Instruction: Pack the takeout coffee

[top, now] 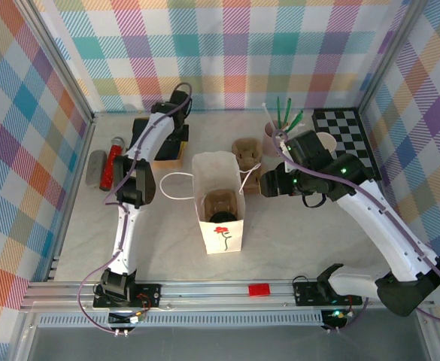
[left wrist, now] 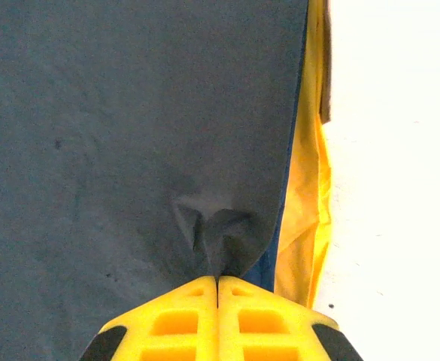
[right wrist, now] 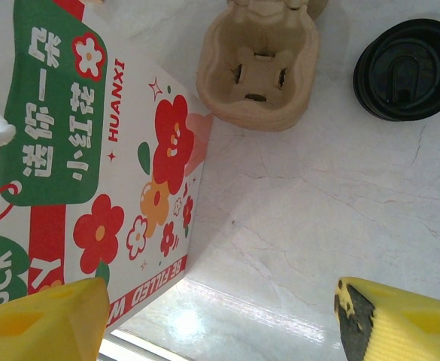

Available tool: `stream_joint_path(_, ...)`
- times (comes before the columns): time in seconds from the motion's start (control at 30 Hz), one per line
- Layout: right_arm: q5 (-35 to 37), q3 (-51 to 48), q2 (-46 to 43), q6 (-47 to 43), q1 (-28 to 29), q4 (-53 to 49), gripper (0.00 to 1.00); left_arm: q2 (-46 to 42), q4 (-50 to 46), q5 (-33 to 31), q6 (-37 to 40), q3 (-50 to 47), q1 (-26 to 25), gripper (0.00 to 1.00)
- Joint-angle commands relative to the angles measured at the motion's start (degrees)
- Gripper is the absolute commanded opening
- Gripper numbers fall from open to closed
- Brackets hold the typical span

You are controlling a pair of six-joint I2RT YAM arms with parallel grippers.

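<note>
We recorded the left gripper (left wrist: 217, 280) as fully closed. Its yellow fingertips were pressed together on a puckered fold of dark fabric (left wrist: 129, 150). A yellow layer (left wrist: 306, 226) showed along that fabric's right edge.

We recorded the right gripper (right wrist: 220, 323) as wide open, with nothing between its fingers. Bare table (right wrist: 317, 210) filled the gap. One finger sat in front of the lower corner of the white paper bag (right wrist: 92, 150); we could not tell whether they touched.

From overhead, the bag stood upright at mid-table with its mouth open. The right gripper was just beside its right wall.

Through the mouth we saw a round black top low inside the bag, near the front wall. We took this to be the takeout coffee (top: 223, 219). Its green sides were hidden. A brown insert (top: 221, 200) sat directly behind it in the bag.

Outside the bag, a pulp cup carrier (right wrist: 257, 68) stood just beside it. A black lid (right wrist: 408, 68) lay on the table near the carrier, not touching it. We could not tell whether a cup sat beneath that lid.
</note>
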Motion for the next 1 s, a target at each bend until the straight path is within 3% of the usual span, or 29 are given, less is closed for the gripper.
stream_joint_path(0.0, -0.94, 1.06, -1.16, 0.75, -0.29, 0.31, 0.78, -4.97, -1.72, -0.93, 1.52, 1.84, -0.25, 0.05)
stream_joint_path(0.97, 0.19, 0.09, -4.76, 1.17, -0.29, -0.27, 0.78, -11.4, -3.45, 11.57, -3.13, -1.87, -3.3, 0.04)
